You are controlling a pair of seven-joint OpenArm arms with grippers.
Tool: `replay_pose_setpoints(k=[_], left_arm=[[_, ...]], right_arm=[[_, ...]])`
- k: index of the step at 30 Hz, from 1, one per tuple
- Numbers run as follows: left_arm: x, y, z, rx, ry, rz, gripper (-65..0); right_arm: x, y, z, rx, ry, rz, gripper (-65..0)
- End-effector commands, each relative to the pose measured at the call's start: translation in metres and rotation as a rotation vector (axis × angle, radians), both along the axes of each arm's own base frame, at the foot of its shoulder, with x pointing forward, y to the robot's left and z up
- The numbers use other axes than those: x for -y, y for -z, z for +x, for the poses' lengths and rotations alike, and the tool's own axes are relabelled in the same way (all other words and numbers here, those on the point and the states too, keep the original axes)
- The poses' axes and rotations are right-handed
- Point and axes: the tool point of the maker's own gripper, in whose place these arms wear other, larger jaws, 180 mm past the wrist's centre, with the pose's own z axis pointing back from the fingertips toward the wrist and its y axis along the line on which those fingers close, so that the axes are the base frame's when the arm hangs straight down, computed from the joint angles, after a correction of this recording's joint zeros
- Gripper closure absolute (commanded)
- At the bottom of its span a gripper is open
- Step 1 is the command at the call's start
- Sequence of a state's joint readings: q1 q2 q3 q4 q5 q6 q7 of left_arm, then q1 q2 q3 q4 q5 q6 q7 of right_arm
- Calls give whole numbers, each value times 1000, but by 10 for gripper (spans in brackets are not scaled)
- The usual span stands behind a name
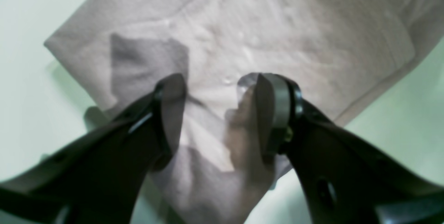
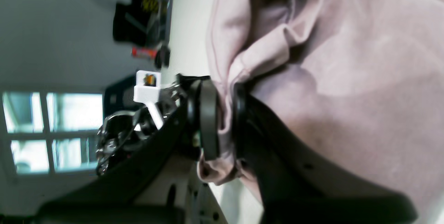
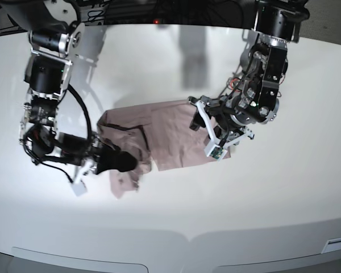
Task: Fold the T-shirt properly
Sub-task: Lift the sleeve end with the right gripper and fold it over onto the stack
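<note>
Here the right hand (image 2: 225, 120) pinches the T-shirt (image 3: 170, 133) edge; the left hand (image 1: 222, 109) hovers spread above it.

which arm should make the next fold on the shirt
Probably the right: its claw is shut on a bunched edge of the shirt, ready to carry it over. The left claw hangs open above flat cloth.

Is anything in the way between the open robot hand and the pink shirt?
No, nothing visible. The left end effector hangs open right over the shirt, with only bare fabric showing between its fingers. The right end effector is already shut on a bunched edge of the shirt.
</note>
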State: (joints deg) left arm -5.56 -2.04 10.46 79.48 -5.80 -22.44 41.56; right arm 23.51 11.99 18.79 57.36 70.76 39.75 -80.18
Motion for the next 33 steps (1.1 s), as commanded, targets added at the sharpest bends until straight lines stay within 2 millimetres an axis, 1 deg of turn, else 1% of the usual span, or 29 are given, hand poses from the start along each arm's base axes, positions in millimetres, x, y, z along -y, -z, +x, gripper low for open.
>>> replay_pose_setpoints(k=[1,4,8,12,18,21,27,33], left_arm=[[-1,-7,7,18,-6,5,-326],[-1,-7,7,18,-6,5,-326],[-1,-7,7,18,-6,5,-326],[-1,-6,7,15,-6,7,-326],[-1,-6,7,15,-6,6,-326],[-1,-6,7,15,-6,7,-326],[-5,-7,10,14,-1,40,-326],[-7,-18,25,29,1,55,-326]], right_arm=[[-8,-24,12,68,-12,41,0],[-40,-31,10,80,-77,95,0],[-74,-33,5,79,-151,117,0],[-99,-36,0,77,-192,152,0],[-127,-46,-4,84,-216,220,0],[-137,-57,-4,98,-222,276,0],[-138,-57,-4,98,-224,277,0],[-138,-57,-4,98,-224,277,0]])
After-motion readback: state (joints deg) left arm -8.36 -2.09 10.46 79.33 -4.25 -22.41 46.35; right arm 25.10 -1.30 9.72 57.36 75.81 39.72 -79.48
